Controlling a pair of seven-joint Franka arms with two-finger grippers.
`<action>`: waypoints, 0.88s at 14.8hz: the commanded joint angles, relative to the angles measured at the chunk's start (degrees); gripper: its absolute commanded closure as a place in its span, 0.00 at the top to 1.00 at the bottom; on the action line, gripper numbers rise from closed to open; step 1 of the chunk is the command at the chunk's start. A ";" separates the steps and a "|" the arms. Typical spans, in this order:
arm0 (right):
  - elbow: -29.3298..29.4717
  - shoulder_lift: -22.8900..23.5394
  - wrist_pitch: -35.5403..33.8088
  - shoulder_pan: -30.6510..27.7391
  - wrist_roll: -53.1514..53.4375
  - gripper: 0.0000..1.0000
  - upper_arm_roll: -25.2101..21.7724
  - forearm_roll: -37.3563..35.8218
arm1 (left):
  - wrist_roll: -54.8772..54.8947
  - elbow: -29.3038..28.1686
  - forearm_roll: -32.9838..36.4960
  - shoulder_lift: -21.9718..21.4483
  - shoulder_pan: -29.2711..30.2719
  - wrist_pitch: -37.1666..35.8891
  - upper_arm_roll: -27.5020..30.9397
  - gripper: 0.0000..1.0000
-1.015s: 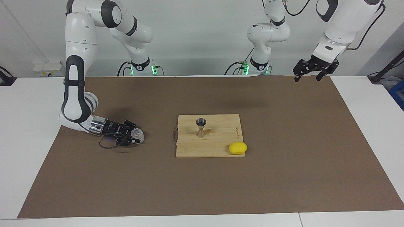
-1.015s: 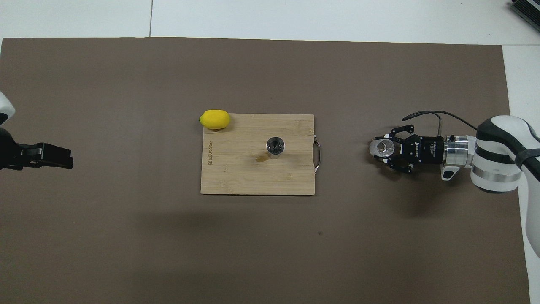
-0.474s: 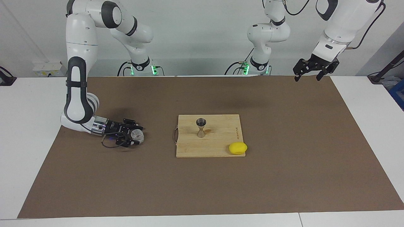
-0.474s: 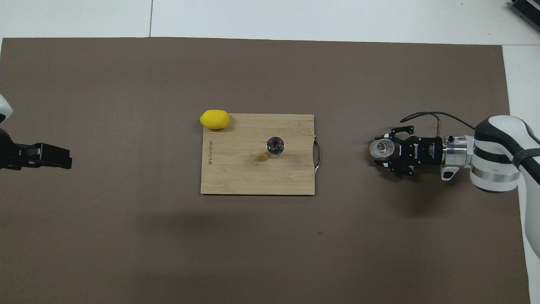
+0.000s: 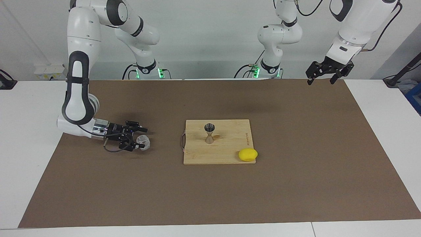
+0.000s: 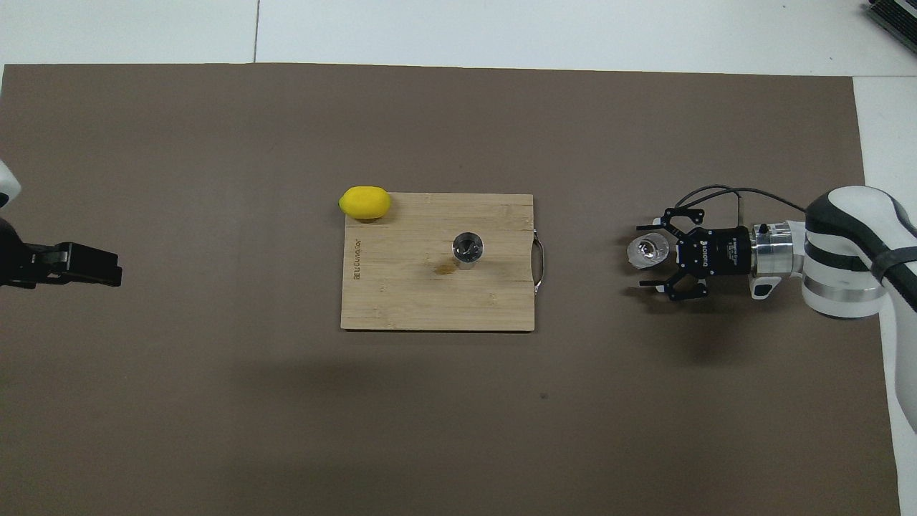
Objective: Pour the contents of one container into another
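The clear glass tumbler stands upright on the brown mat toward the right arm's end of the table. My right gripper lies low and level there, open, its fingers on either side of the glass with gaps showing. The steel jigger stands upright in the middle of the wooden cutting board. My left gripper waits open, raised over the mat's edge at the left arm's end.
A yellow lemon rests at the board's corner farthest from the robots, toward the left arm's end. The board's metal handle faces the glass. A brown mat covers the table.
My right gripper has gone from shut on the glass to open and has drawn back a little. The glass stays standing on the mat. The left arm has hardly moved.
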 commanded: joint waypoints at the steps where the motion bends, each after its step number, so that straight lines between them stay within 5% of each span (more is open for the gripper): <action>1: 0.16 -6.80 0.07 -0.02 6.88 1.00 0.30 -6.15 | -0.79 0.72 0.88 -0.18 0.29 -0.66 -0.23 1.00; 13: 5.18 -21.40 7.88 9.99 1.22 1.00 0.57 -49.21 | -0.79 0.73 0.88 -0.18 0.29 -0.66 -0.14 1.00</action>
